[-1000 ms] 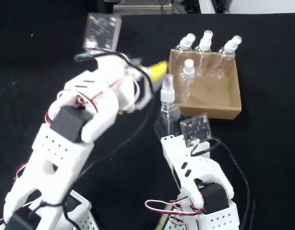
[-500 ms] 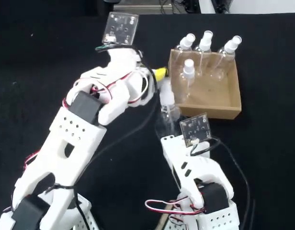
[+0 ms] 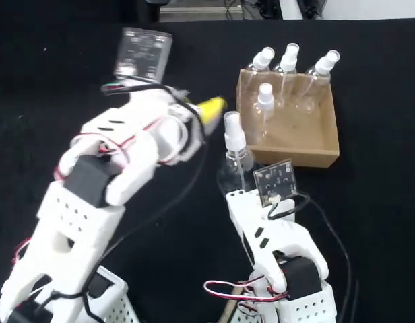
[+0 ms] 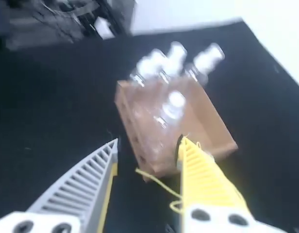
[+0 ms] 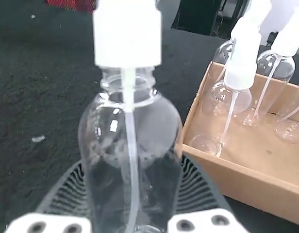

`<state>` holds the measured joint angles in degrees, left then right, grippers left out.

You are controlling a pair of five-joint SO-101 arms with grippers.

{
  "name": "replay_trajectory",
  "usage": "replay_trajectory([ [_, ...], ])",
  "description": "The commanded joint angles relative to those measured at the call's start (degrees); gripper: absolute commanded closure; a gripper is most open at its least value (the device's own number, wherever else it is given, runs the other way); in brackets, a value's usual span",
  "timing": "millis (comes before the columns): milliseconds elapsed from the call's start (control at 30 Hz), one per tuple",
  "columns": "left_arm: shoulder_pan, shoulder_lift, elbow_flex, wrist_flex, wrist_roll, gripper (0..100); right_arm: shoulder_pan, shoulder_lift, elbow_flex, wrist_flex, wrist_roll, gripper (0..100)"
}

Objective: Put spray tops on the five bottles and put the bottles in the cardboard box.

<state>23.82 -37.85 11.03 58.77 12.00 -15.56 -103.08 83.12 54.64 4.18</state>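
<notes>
- Well, the high view first: four capped bottles (image 3: 281,74) stand in the cardboard box (image 3: 322,145), three along its far wall and one nearer the middle. The fifth bottle (image 3: 234,165) is held upright in the air just outside the box, its spray top (image 3: 232,131) on the neck. The left gripper (image 3: 211,109) hangs just beside that top, apart from it.
- Left wrist view — the left gripper's two fingers are part open with nothing between them, and the box lies beyond. If the top needs a last twist, I judge it best to close on the white collar rather than the nozzle, coming in square so the thread does not cross.
- Right wrist view — the right gripper (image 5: 132,194) clamps the clear body of the fifth bottle low down. The collar sits over the neck ring, but I cannot tell whether it is fully seated.
    - Held that low, the bottle is likely to tip, so the hold should be firm and the bottle upright.
    - The lift must clear the box wall.
    - The bare floor at the near side looks the safest spot, away from the four standing bottles.
</notes>
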Motion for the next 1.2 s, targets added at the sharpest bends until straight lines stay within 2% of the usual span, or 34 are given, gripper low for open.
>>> replay_trajectory([
  [0,-6.5,-5.0,-0.1,-0.8,-0.8,80,1.3,-5.6,-2.1,-1.3,-0.3,98.8],
  [167,-14.5,-9.0,7.1,0.4,-0.8,80,6.6,-5.5,-6.5,0.1,-0.3,98.8],
  [300,-19.9,-9.4,17.7,-2.5,-0.8,80,14.4,-5.1,-9.3,-2.1,-0.2,98.7],
  [433,-22.9,-9.5,32.0,-13.9,-0.7,80,23.6,-2.7,-14.6,-4.6,3.7,98.7],
  [633,-21.8,-9.5,51.6,-34.8,-0.3,80,35.8,11.6,-23.3,-11.3,7.4,98.7],
  [867,-17.5,-9.5,63.3,-47.0,-0.4,80,47.1,33.1,-22.0,-31.6,7.3,98.8],
  [1167,-16.8,-9.4,70.6,-55.4,-0.2,80,56.4,54.5,-8.3,-73.1,7.4,98.7],
])
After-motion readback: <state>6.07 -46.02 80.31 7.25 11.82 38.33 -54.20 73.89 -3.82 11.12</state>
